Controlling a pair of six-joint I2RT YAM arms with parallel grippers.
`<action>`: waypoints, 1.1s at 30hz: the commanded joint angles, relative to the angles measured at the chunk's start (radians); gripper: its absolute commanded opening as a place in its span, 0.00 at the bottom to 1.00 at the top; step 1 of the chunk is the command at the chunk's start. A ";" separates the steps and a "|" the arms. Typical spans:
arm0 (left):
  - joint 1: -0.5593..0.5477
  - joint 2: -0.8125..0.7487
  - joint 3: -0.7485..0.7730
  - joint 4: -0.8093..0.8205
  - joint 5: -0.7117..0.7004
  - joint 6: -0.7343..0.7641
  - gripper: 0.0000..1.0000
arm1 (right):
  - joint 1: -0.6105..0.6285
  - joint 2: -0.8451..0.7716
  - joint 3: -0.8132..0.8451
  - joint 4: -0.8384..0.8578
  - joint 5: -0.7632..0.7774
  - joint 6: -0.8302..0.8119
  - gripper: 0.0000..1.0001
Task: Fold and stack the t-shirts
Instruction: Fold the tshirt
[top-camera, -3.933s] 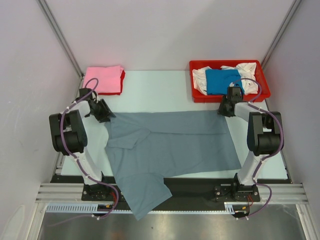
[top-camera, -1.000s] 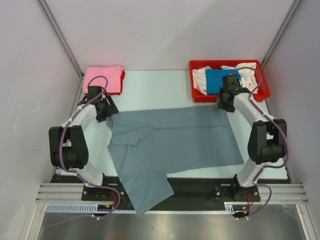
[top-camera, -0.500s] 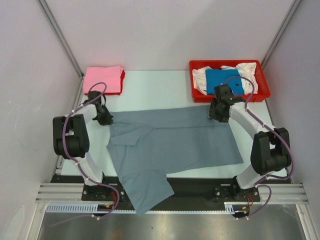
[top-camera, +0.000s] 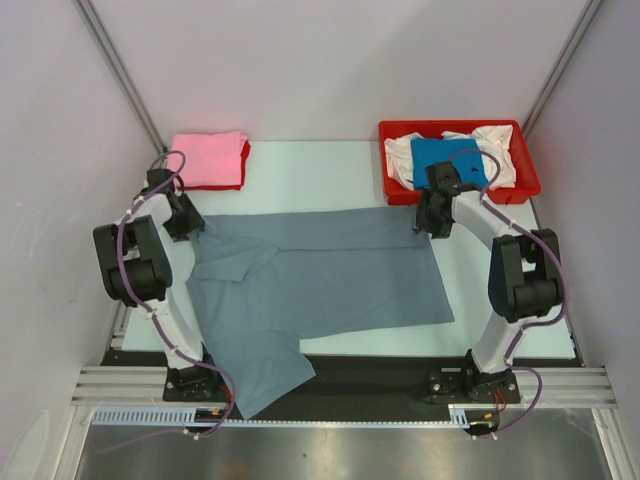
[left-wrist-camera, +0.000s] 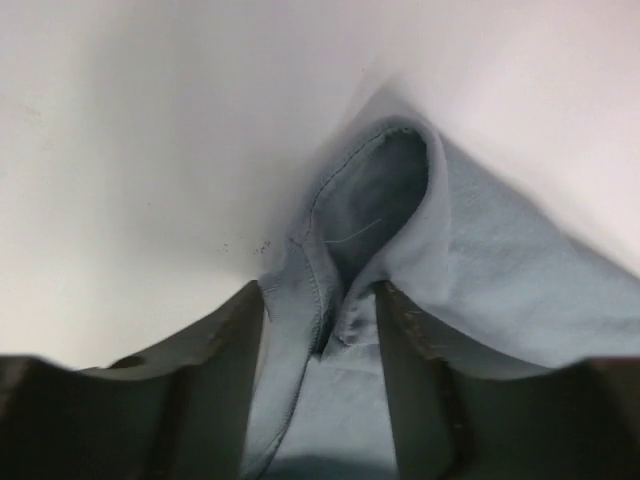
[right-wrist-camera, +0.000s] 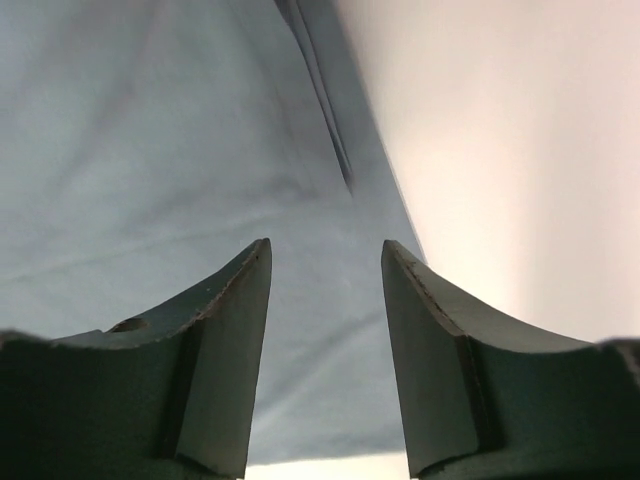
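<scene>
The slate grey t-shirt (top-camera: 320, 275) lies spread flat across the table, and one sleeve end hangs over the near edge at the lower left. My left gripper (top-camera: 187, 225) is at the shirt's far left corner. In the left wrist view it (left-wrist-camera: 320, 300) is half open around a bunched hem of the grey cloth (left-wrist-camera: 400, 200). My right gripper (top-camera: 430, 222) is at the shirt's far right corner. In the right wrist view it (right-wrist-camera: 325, 260) is open, with flat grey cloth (right-wrist-camera: 180, 150) under the jaws.
A folded pink t-shirt (top-camera: 207, 158) lies on a red one (top-camera: 245, 162) at the far left. A red tray (top-camera: 450, 125) at the far right holds a bright blue t-shirt (top-camera: 445, 160) and white t-shirts (top-camera: 495, 140). Pale walls enclose the table.
The grey shirt has slid left across the table. My left gripper moved left and away with the corner. My right gripper stayed near the tray, and the shirt's right edge slid back under it.
</scene>
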 joint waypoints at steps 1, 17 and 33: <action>0.008 -0.071 -0.036 0.017 -0.009 -0.012 0.56 | -0.025 0.078 0.078 0.093 -0.055 -0.025 0.50; 0.007 -0.160 -0.083 0.056 0.169 -0.038 0.54 | -0.044 0.176 0.037 0.378 0.034 0.192 0.40; -0.056 -0.375 -0.223 0.038 0.200 -0.187 0.57 | 0.034 -0.151 -0.264 0.174 0.136 0.077 0.42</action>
